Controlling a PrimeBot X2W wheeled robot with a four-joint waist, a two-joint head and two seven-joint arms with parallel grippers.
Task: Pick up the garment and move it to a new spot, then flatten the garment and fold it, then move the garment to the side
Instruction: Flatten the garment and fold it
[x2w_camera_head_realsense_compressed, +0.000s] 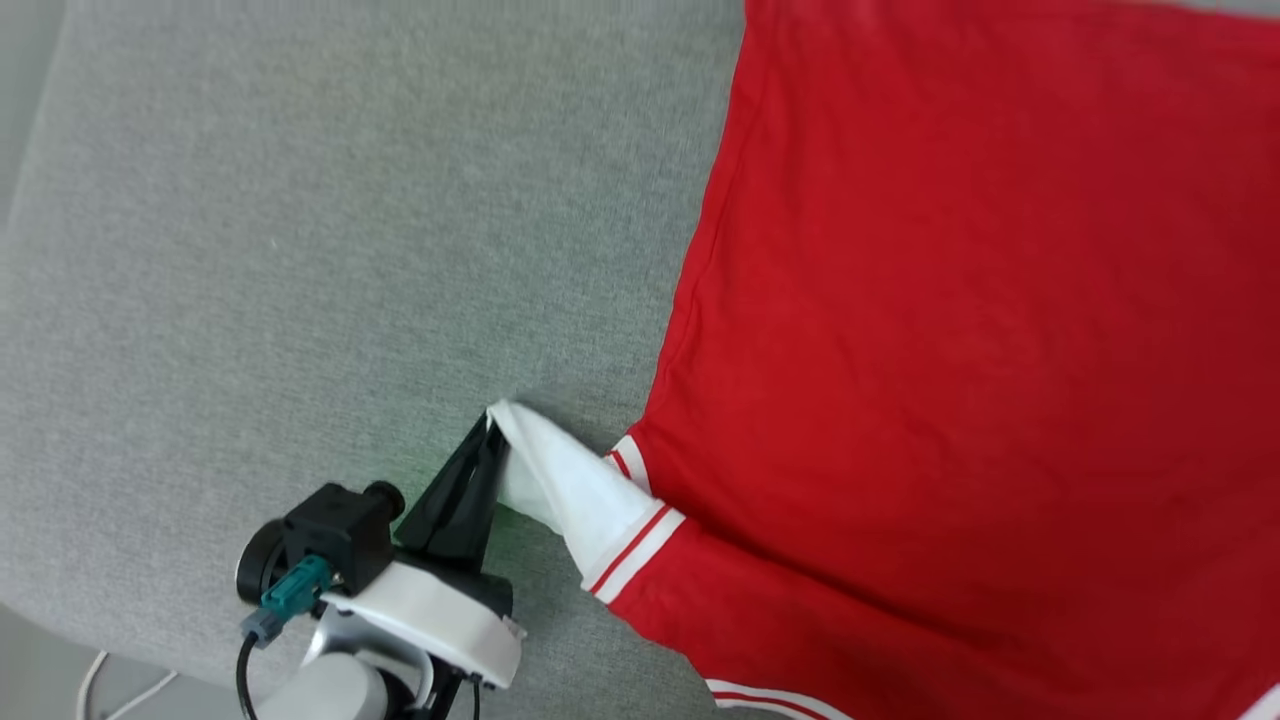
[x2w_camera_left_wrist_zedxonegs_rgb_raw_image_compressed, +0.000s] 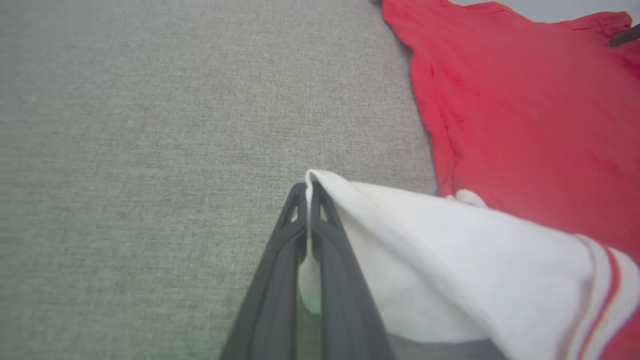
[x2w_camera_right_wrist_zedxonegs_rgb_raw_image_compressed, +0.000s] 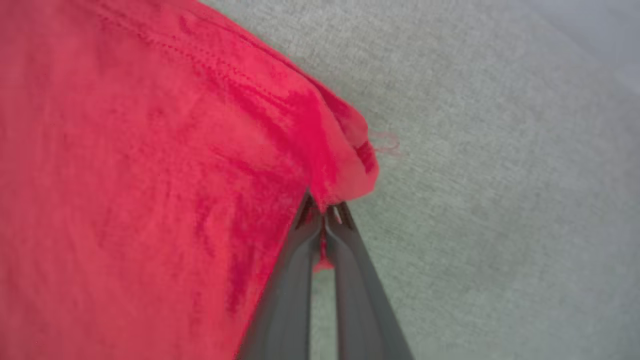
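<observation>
Currently, the left gripper (x2w_camera_head_realsense_compressed: 492, 428) has its fingers closed on the tip of the white sleeve (x2w_camera_head_realsense_compressed: 575, 495), pinching the cloth so that it stands out as a point from the side of the garment (x2w_camera_head_realsense_compressed: 950, 350). The right gripper (x2w_camera_right_wrist_zedxonegs_rgb_raw_image_compressed: 325, 207) has its fingers pressed together on a bunched red edge of the same garment. Red-and-white striped trim (x2w_camera_head_realsense_compressed: 635, 550) joins the sleeve to the red body. The garment lies spread on the grey fabric surface (x2w_camera_head_realsense_compressed: 350, 250), on the right side of the head view.
</observation>
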